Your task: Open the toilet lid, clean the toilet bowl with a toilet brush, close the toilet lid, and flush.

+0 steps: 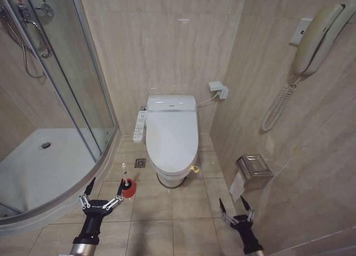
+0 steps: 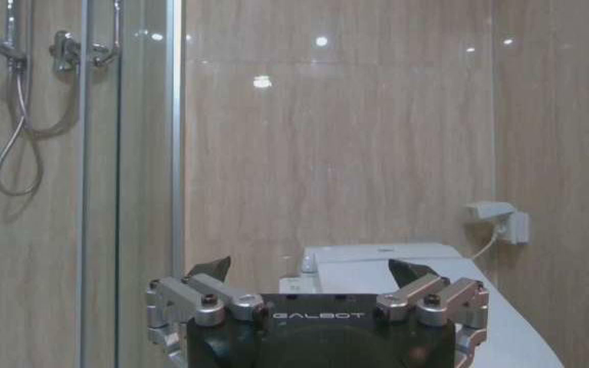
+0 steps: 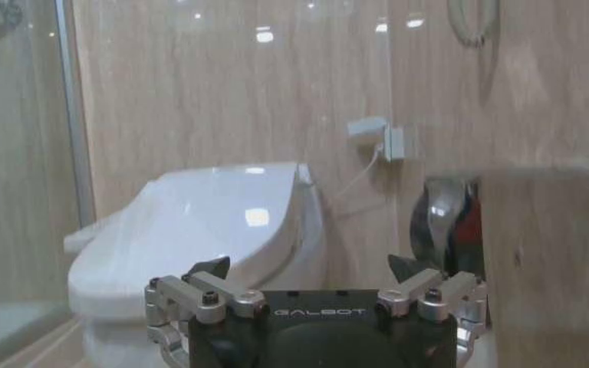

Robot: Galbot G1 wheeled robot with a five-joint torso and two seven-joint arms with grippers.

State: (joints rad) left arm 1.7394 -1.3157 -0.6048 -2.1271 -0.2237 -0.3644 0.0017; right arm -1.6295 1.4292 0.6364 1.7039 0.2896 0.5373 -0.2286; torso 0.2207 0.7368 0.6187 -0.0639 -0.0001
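The toilet lid (image 1: 172,134) lies closed over the toilet bowl (image 1: 170,175) against the far wall. The toilet brush (image 1: 124,172) stands in its red holder (image 1: 128,188) (left of the bowl). Left gripper (image 1: 104,190) and right gripper (image 1: 232,203) hang near, fingers apart.

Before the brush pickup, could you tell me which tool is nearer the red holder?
The left tool: the small red round holder sits beside it, left of the toilet.

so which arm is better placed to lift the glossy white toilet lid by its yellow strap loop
Probably the right. The glossy white oval toilet lid is shut, and its small yellow strap loop hangs at the front edge on the right side, nearer the open right gripper. The open left gripper sits by the red brush holder.
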